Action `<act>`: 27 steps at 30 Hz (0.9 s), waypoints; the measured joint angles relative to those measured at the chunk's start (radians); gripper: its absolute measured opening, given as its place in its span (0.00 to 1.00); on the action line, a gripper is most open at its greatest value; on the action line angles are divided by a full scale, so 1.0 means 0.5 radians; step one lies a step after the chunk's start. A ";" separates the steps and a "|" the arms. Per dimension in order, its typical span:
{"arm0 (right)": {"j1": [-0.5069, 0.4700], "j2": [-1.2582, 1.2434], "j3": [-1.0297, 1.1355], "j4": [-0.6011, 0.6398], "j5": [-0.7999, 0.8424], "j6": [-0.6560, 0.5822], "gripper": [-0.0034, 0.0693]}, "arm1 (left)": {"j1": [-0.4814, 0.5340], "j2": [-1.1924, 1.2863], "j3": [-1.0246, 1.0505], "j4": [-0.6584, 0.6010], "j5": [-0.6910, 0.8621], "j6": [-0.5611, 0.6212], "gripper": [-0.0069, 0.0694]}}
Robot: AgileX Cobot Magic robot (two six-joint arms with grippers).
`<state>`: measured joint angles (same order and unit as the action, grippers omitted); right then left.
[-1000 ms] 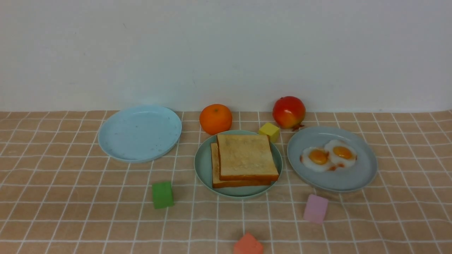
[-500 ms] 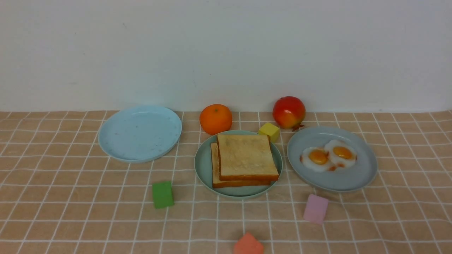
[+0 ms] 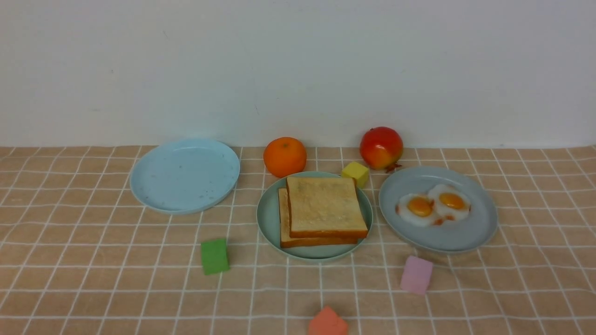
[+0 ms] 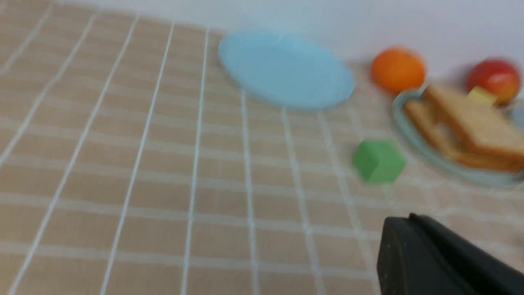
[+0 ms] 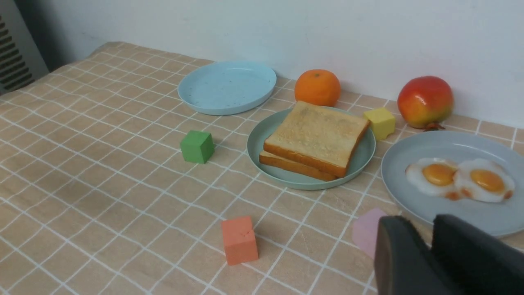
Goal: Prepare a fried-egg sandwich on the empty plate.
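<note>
The two square toy toast slices with tan faces and orange-brown crusts lie stacked, the upper slice (image 3: 323, 204) shifted a little to the right of the lower slice (image 3: 282, 215), on the round mint-green plastic plate (image 3: 267, 218) at the middle of the worktop (image 3: 93, 279). Two glossy white fried eggs with orange yolks (image 3: 420, 207) (image 3: 451, 201) sit touching side by side on the round grey-blue plate (image 3: 437, 243) just to the right. The only bare plate is the round pale sky-blue plate (image 3: 184, 174), to the left and slightly farther back, so the sandwich probably belongs there. The front view shows neither arm. In the left wrist view the two dark fingers of the left end effector (image 4: 413, 254) are shut together. The toast lies ahead and across from it, with the sky-blue plate nearer its side. The right end effector (image 5: 430, 235) has its two dark fingers partly open and empty, with the eggs right ahead of it. The left arm seems better placed for the toast and the right arm for an egg. The square slices have no long axis. Behind stand one round orange fruit (image 3: 284, 157) and one red-yellow fruit (image 3: 381, 147). Four small blocks lie scattered: yellow (image 3: 355, 173), green (image 3: 214, 256), pink (image 3: 416, 274) and salmon (image 3: 327, 322).
</note>
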<state>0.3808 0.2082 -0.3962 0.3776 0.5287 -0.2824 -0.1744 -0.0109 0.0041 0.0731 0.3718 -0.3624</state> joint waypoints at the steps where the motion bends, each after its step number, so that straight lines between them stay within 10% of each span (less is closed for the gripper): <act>1: 0.000 0.000 0.000 0.000 -0.004 0.000 0.25 | 0.015 0.000 0.029 0.000 0.020 0.012 0.09; 27: 0.000 0.000 0.000 0.000 -0.007 0.000 0.30 | 0.366 0.000 0.047 -0.037 0.066 0.371 0.10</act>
<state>0.3808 0.2082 -0.3962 0.3776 0.5253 -0.2824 0.0084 -0.0109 0.0278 0.0544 0.4048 -0.1769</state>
